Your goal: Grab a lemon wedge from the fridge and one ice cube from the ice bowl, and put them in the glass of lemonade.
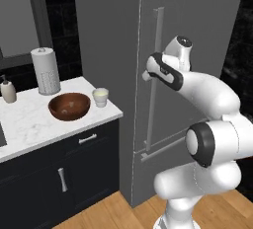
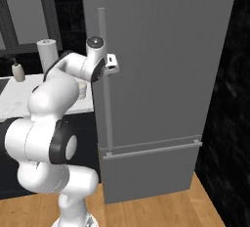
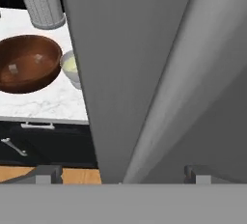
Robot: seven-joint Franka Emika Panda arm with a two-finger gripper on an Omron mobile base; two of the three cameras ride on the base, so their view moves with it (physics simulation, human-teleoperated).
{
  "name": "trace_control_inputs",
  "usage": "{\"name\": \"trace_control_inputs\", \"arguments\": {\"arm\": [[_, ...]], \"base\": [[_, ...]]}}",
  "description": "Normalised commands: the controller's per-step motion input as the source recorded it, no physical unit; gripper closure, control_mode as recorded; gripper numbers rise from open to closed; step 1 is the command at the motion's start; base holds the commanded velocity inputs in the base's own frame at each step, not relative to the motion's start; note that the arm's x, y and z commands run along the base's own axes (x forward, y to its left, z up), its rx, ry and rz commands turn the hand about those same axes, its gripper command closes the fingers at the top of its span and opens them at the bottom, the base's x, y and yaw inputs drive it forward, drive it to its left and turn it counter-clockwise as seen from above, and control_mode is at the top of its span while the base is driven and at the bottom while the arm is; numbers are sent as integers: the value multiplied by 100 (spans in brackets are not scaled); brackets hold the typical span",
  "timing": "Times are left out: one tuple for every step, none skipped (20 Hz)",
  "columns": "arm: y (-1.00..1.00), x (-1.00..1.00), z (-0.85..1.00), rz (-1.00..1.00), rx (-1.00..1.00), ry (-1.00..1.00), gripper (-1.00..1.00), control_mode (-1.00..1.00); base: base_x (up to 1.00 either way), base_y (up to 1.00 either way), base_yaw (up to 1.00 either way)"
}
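The fridge stands with its door shut, so the lemon wedge is hidden. My gripper is open at the long vertical bar handle. In the hand view the bar runs between the wide-apart fingertips. To the left on the counter sits the ice bowl with two pale cubes inside. The glass of lemonade stands just right of the bowl, near the counter's end.
A paper-towel roll and a soap dispenser stand at the back of the white marble counter. Dark cabinets with bar pulls sit below it. A black wall flanks the fridge's right.
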Motion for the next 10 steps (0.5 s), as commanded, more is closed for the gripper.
{"name": "trace_control_inputs", "arguments": {"arm": [[-11,46,-17,-3,5,-2,-100,-100],[-23,31,-1,-3,8,0,-100,-100],[-45,27,0,-2,8,0,-100,-100],[-44,16,0,-3,7,0,-100,-100],[-44,16,0,-1,8,0,-100,-100],[-34,20,0,0,7,0,-100,-100],[-26,26,0,0,7,0,-100,-100],[-15,40,-2,0,6,0,-100,-100],[0,48,-19,0,5,0,-100,-100],[0,48,-33,0,3,0,-100,-100]], "base": [[0,0,0],[0,0,0],[0,0,0],[0,0,0],[0,0,0],[0,0,0],[0,0,0],[0,0,0],[0,0,0],[0,0,0]]}}
